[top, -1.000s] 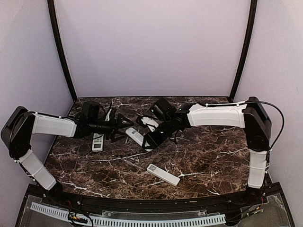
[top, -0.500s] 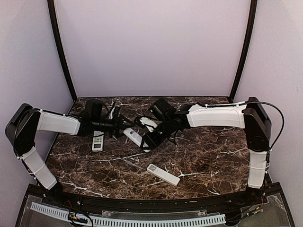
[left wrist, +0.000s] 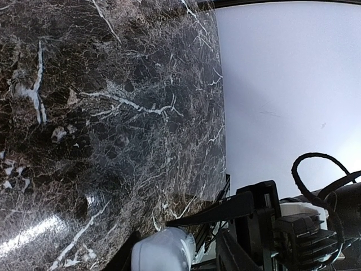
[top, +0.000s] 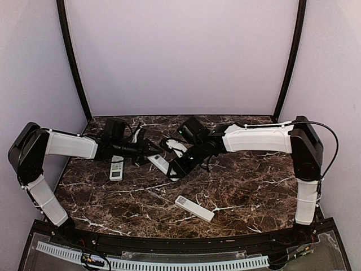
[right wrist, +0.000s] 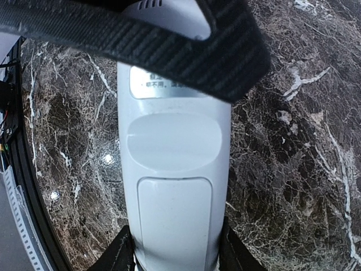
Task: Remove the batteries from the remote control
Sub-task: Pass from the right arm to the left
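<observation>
One remote (right wrist: pixel 172 169) is back-up, pinched across its sides by the right pincer (right wrist: pixel 175 257); cover (right wrist: pixel 175 220) shut, batteries unseen, presumably beneath. Left pincer (top: pixel 145 148) sits near its end, still closing. Light, slick plastic: I'd press the cover's edge and slide.

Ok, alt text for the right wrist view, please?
A white remote, back side up with its rear cover panel closed, sits between the two black fingers of the right pincer over a dark marble table. A black woven-textured bar crosses the top of the frame, hiding the remote's far end.
</observation>
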You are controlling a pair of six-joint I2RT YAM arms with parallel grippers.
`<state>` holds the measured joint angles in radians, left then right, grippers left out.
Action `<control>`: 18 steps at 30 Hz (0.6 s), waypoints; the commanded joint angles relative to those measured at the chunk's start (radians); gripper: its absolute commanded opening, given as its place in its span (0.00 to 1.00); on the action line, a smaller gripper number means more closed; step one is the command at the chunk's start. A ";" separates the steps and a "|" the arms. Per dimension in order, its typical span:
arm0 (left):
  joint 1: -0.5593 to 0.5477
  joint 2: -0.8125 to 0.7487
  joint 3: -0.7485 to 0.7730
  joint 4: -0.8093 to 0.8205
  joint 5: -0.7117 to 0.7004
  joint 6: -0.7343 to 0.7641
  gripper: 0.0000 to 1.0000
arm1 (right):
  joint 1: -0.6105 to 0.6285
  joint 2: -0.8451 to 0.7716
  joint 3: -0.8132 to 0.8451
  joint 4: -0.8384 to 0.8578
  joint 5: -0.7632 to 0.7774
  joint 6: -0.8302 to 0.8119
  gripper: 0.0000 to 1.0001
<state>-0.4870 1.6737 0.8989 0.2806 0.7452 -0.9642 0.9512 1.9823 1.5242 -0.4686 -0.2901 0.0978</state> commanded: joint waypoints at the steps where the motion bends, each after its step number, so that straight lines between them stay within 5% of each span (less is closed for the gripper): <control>1: -0.014 0.003 0.017 -0.055 0.017 0.034 0.44 | 0.009 0.009 0.022 0.048 0.019 -0.016 0.39; 18: -0.022 0.018 0.015 -0.037 0.032 0.011 0.24 | 0.009 0.006 0.016 0.060 0.040 -0.012 0.39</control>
<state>-0.5022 1.6833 0.8993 0.2443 0.7540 -0.9501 0.9512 1.9823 1.5242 -0.4568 -0.2642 0.0891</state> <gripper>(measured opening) 0.268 0.438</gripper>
